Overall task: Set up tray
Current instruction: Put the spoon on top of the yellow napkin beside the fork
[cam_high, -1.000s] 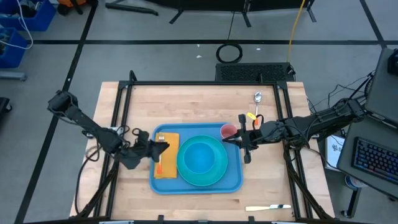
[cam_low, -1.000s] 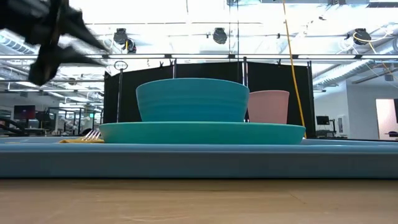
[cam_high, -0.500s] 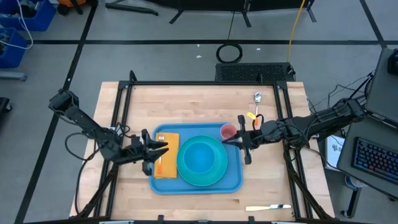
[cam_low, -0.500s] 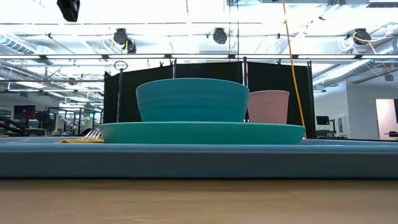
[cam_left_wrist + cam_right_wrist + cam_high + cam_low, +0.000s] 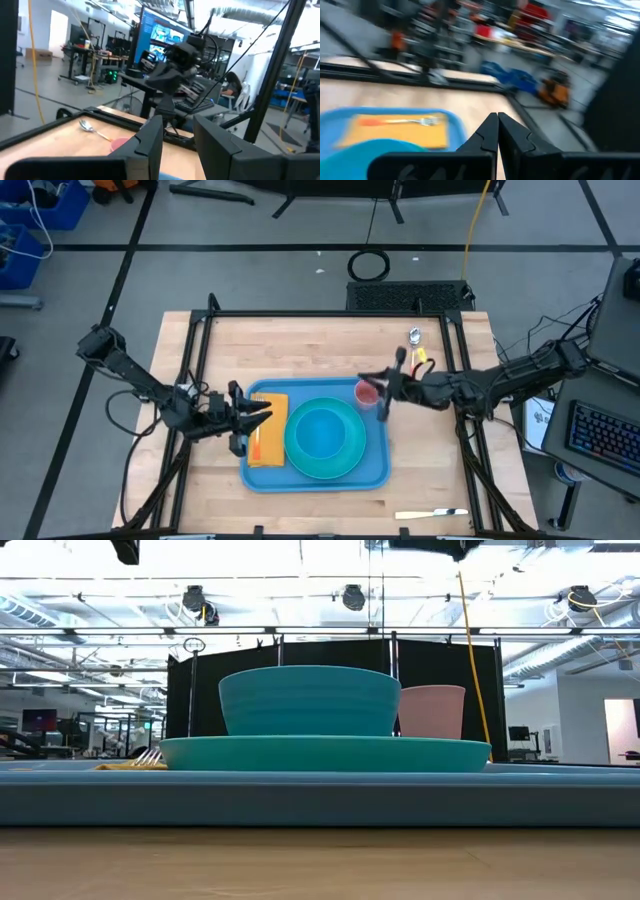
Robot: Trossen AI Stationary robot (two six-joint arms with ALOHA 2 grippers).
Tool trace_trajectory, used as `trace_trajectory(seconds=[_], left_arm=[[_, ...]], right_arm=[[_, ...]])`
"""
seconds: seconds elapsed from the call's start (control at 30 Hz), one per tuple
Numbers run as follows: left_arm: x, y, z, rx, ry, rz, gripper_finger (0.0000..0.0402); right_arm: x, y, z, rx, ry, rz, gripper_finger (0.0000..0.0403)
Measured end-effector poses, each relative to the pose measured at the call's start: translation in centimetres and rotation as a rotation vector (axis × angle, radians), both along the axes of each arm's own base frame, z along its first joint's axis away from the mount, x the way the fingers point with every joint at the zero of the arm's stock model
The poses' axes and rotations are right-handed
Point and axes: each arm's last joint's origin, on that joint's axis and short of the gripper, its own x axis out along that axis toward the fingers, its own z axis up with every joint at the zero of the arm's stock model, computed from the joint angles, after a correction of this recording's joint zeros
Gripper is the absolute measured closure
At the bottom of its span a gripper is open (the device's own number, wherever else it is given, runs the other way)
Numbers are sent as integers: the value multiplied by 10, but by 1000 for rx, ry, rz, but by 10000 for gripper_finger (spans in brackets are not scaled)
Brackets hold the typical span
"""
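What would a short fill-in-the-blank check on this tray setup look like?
1. The bowl sits on the teal ____.
2. The fork lies on the orange ____.
3. The pink cup stands inside the tray, at its corner nearest the ____ gripper.
4. The knife lies on the ____, outside the tray.

Missing words: plate; napkin; right; table

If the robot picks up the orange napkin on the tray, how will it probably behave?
The orange napkin lies thin and flat on the tray, so it is probably floppy and light. A fork rests on it and would likely slide off or come along. Being so flat, it seems hard to pinch.
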Motion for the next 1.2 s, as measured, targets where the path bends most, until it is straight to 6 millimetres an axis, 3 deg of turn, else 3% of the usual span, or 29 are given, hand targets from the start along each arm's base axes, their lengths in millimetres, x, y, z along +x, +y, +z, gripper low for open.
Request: trace_trajectory(seconds=[0.33, 0.5, 0.77, 1.03, 1.2], left_arm=[[-4, 6, 15, 130, -87, 65, 289], [-5, 6, 15, 147, -76, 63, 289], [-5, 5, 15, 133, -79, 59, 289], [-10, 10, 27, 193, -164, 121, 289], [-15, 12, 34, 297, -208, 161, 289]], right_arm=[[2, -44, -4, 1, 27, -261, 403], [-2, -71, -5, 43, -5, -509, 403], [-14, -113, -17, 142, 45, -708, 398], [-35, -157, -32, 386, 101, -739, 333], [-46, -173, -36, 478, 112, -761, 282]])
